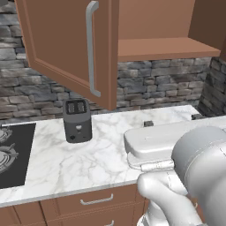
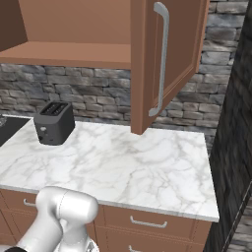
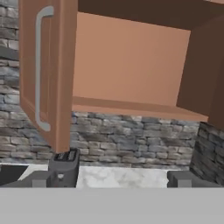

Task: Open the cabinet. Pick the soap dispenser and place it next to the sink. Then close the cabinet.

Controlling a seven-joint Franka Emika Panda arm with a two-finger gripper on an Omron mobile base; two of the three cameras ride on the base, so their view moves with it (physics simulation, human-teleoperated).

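Note:
The reddish-brown cabinet (image 1: 163,46) hangs above the counter with both doors swung open. Its left door (image 1: 66,39) carries a long silver handle (image 1: 91,48); the right door (image 2: 172,54) shows its handle (image 2: 162,59). In the hand view the cabinet shelf (image 3: 131,107) looks bare across the part I can see. My gripper (image 3: 112,179) is open, below and in front of the shelf, with nothing between its fingertips (image 3: 41,179). Over the counter, the gripper (image 1: 173,120) points toward the back wall. The soap dispenser and the sink are out of view.
A dark toaster (image 1: 77,120) stands on the marble counter (image 2: 138,162) under the left door. A black stovetop (image 1: 11,154) lies at the far left. A dark stone wall (image 2: 236,123) closes off the counter's right end. Drawers (image 2: 147,221) run below.

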